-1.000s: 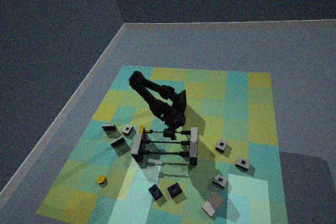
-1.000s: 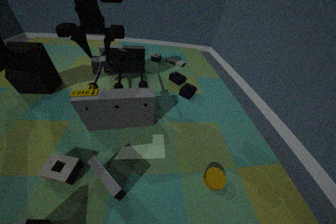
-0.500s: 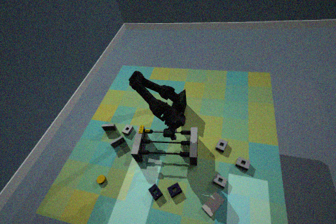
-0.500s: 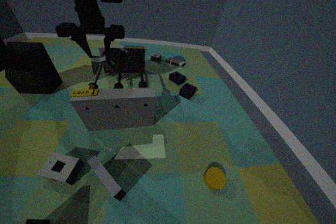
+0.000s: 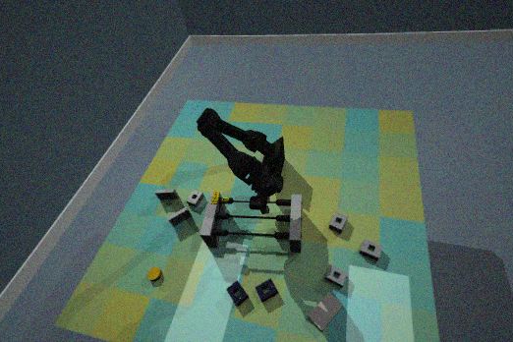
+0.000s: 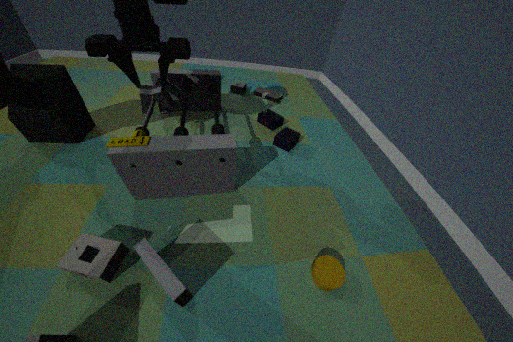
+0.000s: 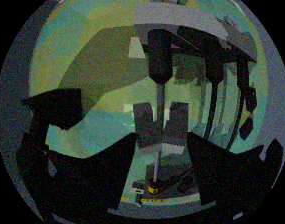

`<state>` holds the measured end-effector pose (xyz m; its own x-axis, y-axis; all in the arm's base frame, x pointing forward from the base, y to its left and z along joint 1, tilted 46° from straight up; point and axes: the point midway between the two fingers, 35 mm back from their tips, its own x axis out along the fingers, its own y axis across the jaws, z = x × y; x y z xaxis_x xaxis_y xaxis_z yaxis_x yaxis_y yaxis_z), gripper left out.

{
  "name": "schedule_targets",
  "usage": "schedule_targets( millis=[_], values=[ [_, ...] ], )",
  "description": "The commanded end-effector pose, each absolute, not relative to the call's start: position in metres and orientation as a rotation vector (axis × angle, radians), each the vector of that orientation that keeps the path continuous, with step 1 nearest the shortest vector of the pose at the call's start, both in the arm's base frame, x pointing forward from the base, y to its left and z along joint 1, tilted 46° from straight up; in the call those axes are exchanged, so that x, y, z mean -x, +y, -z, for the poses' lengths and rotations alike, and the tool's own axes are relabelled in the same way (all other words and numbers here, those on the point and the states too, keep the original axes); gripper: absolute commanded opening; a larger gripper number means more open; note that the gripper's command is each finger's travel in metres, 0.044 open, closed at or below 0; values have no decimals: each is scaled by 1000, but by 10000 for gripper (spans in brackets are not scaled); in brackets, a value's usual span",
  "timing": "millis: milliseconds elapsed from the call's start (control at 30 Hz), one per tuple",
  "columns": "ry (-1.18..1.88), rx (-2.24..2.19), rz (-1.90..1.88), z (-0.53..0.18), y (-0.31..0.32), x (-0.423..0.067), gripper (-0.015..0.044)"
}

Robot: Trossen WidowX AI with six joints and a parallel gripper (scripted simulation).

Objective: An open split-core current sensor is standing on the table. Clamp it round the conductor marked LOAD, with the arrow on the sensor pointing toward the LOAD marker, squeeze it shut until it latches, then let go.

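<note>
- The gripper (image 6: 150, 90) is at the upper left of the exterior view, its fingers about half open and pressed on the split-core sensor (image 7: 161, 127), which stops them from closing more.
- The sensor sits on the LOAD conductor (image 5: 239, 200), the rod nearest the yellow LOAD marker (image 6: 129, 142), near the middle of its span between the two end blocks.
- I cannot tell from these views if the latch is caught or which way the arrow points.
- Risk: if the latch is not caught, opening the fingers could let the sensor spring open and fall off the rod.
- Risk: a sideways pull when leaving could slide or turn the sensor along the rod.
- Room: the neighbouring rod (image 5: 251, 216) is close beside, and the end blocks (image 5: 296, 221) limit movement along the rod; upward there is free space.
- The small blocks on the worktop (image 5: 426, 88) lie well apart from the frame.
</note>
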<state>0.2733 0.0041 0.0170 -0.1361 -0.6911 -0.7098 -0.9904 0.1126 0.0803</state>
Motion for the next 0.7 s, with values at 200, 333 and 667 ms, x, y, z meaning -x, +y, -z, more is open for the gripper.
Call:
schedule_targets(
  millis=[200, 333, 667],
  values=[
    [1886, 1628, -767, -17, 4, -274, 394],
    [1886, 1628, -767, -17, 4, -274, 440],
    [1888, 1638, -768, 6, -24, -268, 440]
  ],
)
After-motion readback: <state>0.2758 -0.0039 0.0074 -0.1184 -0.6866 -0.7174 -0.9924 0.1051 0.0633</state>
